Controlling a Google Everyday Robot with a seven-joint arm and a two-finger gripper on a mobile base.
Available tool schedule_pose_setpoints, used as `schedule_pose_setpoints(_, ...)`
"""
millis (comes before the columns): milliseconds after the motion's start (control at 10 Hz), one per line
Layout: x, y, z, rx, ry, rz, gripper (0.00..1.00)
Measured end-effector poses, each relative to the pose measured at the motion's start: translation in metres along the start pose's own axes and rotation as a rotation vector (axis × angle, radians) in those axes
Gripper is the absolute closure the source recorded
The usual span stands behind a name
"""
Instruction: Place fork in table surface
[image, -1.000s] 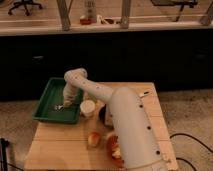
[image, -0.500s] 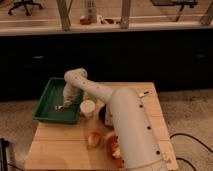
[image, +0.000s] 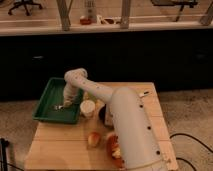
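The pale-wood table surface (image: 65, 140) fills the lower middle of the camera view. The green tray (image: 50, 95) sits at its back left corner. My white arm reaches from the lower right over the table into the tray. My gripper (image: 65, 103) is down inside the tray near its front right part. A small silvery fork (image: 57, 107) lies in the tray right at the gripper's tip; whether it is held I cannot tell.
A white cup (image: 87, 108) stands just right of the tray. An apple-like fruit (image: 93, 139) and a red-orange object (image: 113, 147) lie near the table's front, partly behind my arm. A white-handled utensil (image: 144, 93) lies at the back right. A dark counter runs behind.
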Motion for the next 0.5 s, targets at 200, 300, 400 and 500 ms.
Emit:
schedule_pose_setpoints(200, 0.0, 0.0, 0.0, 0.0, 0.0, 0.0, 1.0)
schedule_pose_setpoints(300, 0.0, 0.0, 0.0, 0.0, 0.0, 0.0, 1.0)
schedule_pose_setpoints(400, 0.0001, 0.0, 0.0, 0.0, 0.0, 0.0, 1.0)
schedule_pose_setpoints(500, 0.0001, 0.0, 0.0, 0.0, 0.0, 0.0, 0.98)
